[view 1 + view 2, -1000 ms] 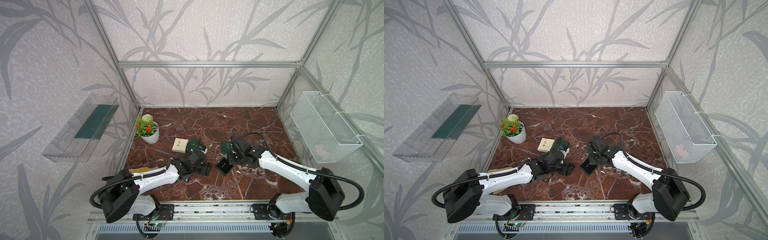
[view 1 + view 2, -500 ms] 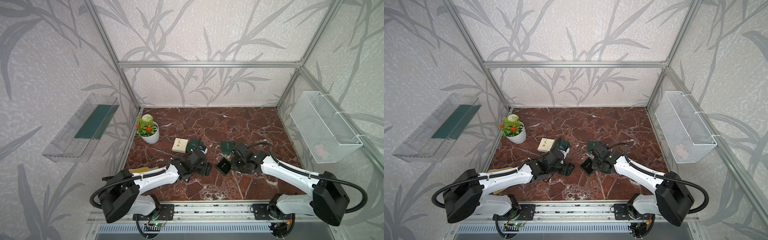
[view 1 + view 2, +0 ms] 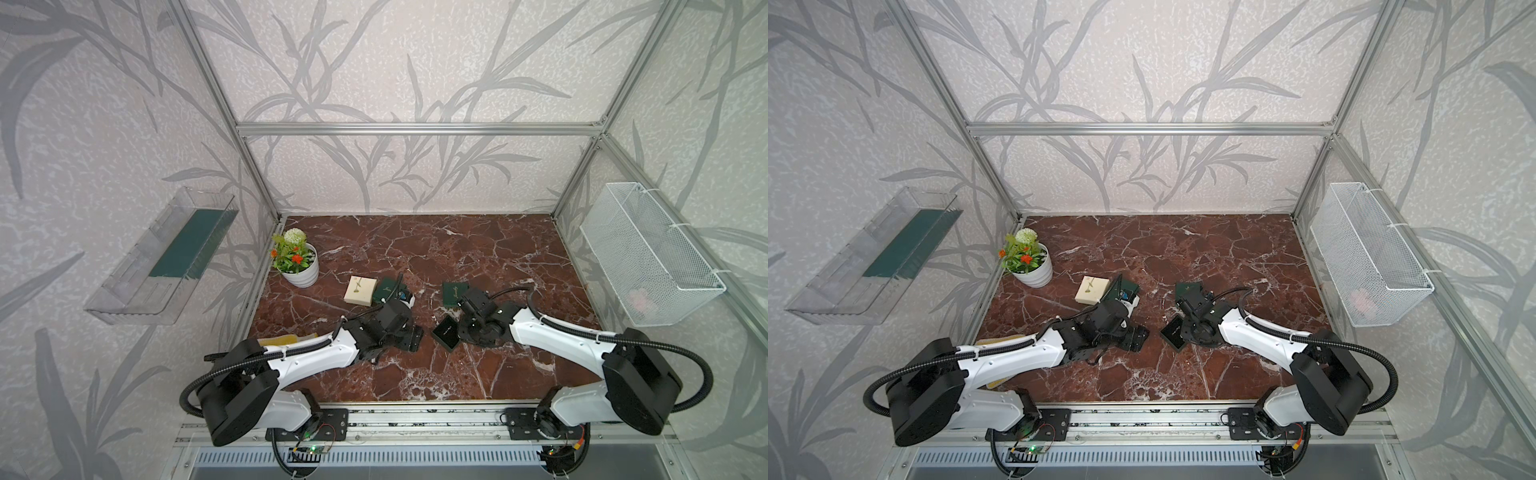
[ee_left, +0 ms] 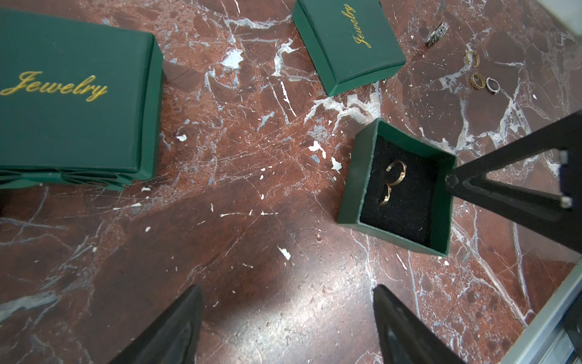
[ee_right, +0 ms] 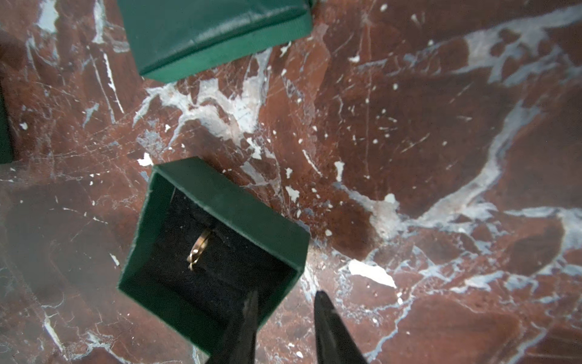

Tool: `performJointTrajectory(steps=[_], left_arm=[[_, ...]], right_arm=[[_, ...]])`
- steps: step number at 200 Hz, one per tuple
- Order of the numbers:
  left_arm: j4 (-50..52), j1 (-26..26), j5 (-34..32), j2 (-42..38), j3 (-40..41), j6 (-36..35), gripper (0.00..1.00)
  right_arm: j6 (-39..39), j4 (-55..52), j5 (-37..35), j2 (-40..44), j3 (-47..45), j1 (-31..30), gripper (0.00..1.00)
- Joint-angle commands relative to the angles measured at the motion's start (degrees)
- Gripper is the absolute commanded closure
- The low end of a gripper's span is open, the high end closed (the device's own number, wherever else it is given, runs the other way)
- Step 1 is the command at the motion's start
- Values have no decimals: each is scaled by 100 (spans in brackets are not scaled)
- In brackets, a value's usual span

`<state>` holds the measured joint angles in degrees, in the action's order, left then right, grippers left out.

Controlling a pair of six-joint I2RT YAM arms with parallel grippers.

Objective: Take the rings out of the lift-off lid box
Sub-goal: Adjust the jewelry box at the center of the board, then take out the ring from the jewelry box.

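Rings (image 4: 392, 184): two thin gold hoops, likely light, rigid and slippery, lodged in the black foam (image 4: 406, 217) of the open green box base (image 4: 354, 192). Best pinched by the exposed arc. Right gripper (image 5: 286, 296) narrowly parted, astride its wall; left gripper (image 4: 287, 288) wide apart, empty.

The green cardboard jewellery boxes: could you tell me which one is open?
The small lidless green box, black-lined, with gold rings inside; the large green box and smaller green box show only gold-lettered tops.
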<state>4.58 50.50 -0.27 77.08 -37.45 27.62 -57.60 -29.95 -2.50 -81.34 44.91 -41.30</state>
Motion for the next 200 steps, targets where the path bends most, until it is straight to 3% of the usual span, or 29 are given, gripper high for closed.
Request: performJointTrajectory(steps=[1, 46, 88, 131, 200], left_arm=[[22, -23, -113, 10, -132, 7, 17], [10, -23, -183, 19, -120, -15, 17], [-1, -31, -254, 40, -101, -11, 17], [-9, -40, -274, 138, -122, 72, 17], [-130, -49, -151, -30, 32, 476, 21]], right_arm=[[68, 177, -5, -198, 179, -19, 68], [541, 280, -46, -727, 578, -19, 70], [1598, 78, -218, -1217, 1270, -17, 71], [1945, -305, -532, -856, 1455, -75, 69], [3130, -57, 301, -754, 1449, -334, 70]])
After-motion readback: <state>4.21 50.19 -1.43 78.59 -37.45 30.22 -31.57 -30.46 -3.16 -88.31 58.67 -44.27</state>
